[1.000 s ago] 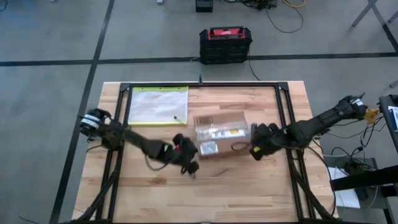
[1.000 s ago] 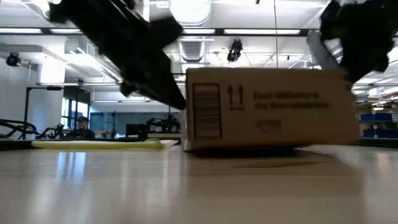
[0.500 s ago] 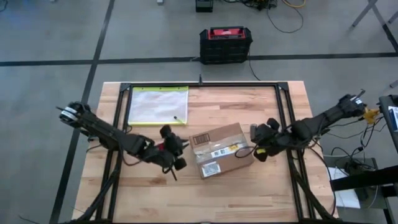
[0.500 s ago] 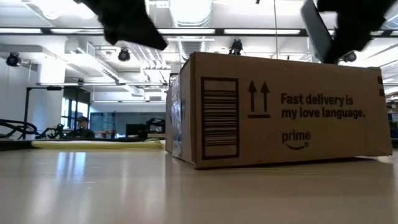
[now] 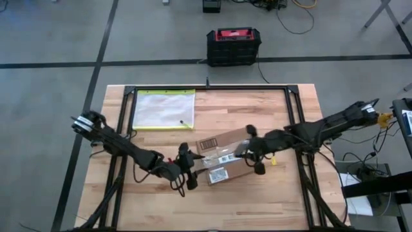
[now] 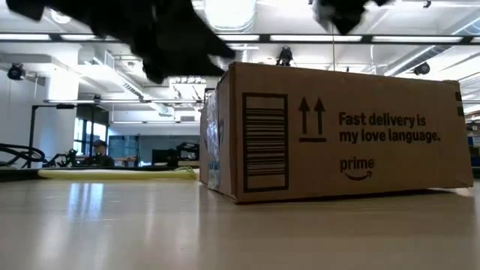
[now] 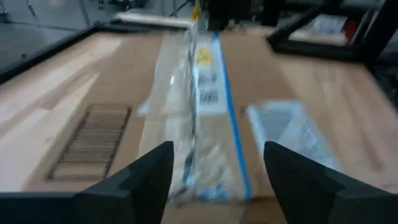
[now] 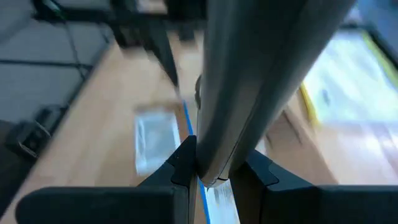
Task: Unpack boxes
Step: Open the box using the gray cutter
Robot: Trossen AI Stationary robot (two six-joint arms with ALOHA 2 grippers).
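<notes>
A large open robotics lab or workshop: a butcher-block wooden table (image 5: pixel 270 193) on a black metal frame stands on a grey concrete floor (image 5: pixel 51 38) marked with dark lines, cables (image 5: pixel 293 16) trailing across it. Behind, long ceiling strip lights (image 6: pixel 322 37), exposed ductwork, other workstations and a seated person (image 6: pixel 96 152) show.

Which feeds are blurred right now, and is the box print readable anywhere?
Left wrist view: motion-smeared, the tape seam on the box soft. Right wrist view: background smeared, a grey tool in the right gripper filling the frame. Low view: box print sharp and readable, arms dark blurs above.
</notes>
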